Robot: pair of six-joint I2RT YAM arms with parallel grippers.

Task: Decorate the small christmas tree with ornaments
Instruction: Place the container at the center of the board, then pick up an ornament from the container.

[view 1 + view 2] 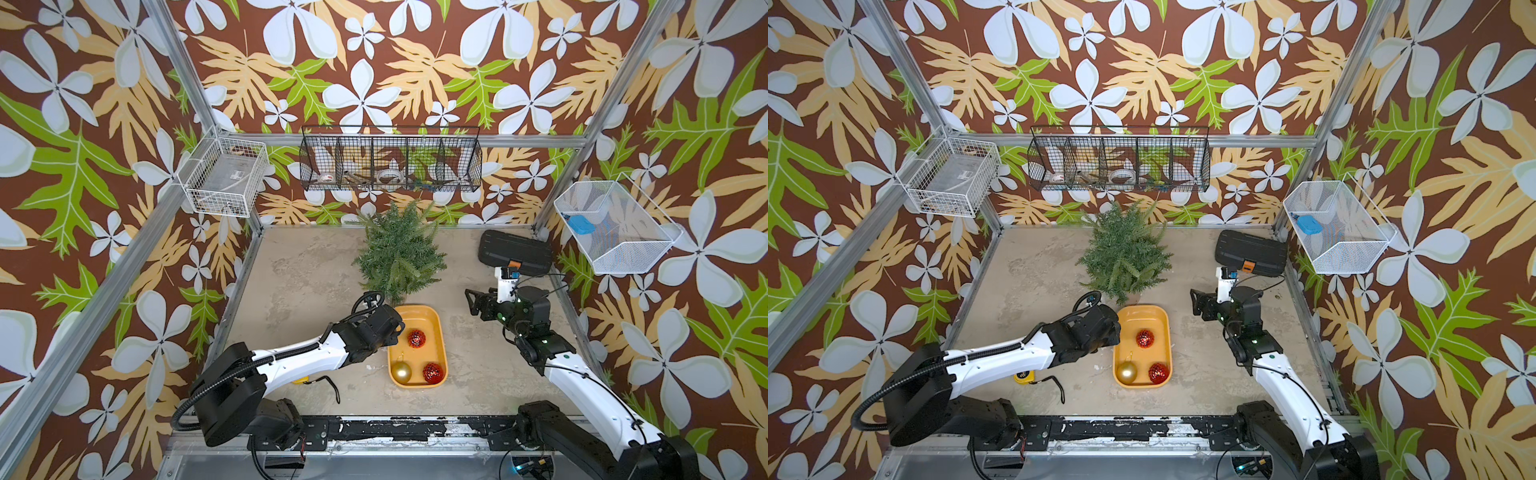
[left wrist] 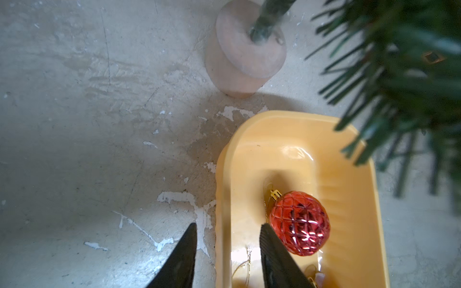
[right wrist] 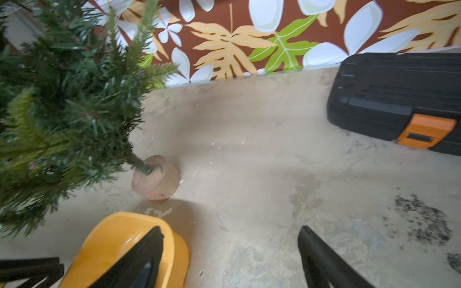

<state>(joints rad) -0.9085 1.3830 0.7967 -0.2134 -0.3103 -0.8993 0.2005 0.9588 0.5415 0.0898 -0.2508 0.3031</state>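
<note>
In the yellow tray (image 1: 441,332) just before the small christmas tree (image 1: 399,249), all three ornaments (image 1: 415,338) lie unhung, so everything remains to do, with the left gripper (image 2: 228,225) part-open and empty astride the tray's rim and the right gripper (image 3: 230,229) spread wide, holding nothing.

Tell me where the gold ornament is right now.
In both top views the gold ornament lies in the yellow tray, at its near end on the robot's left, beside a red ornament.
</note>
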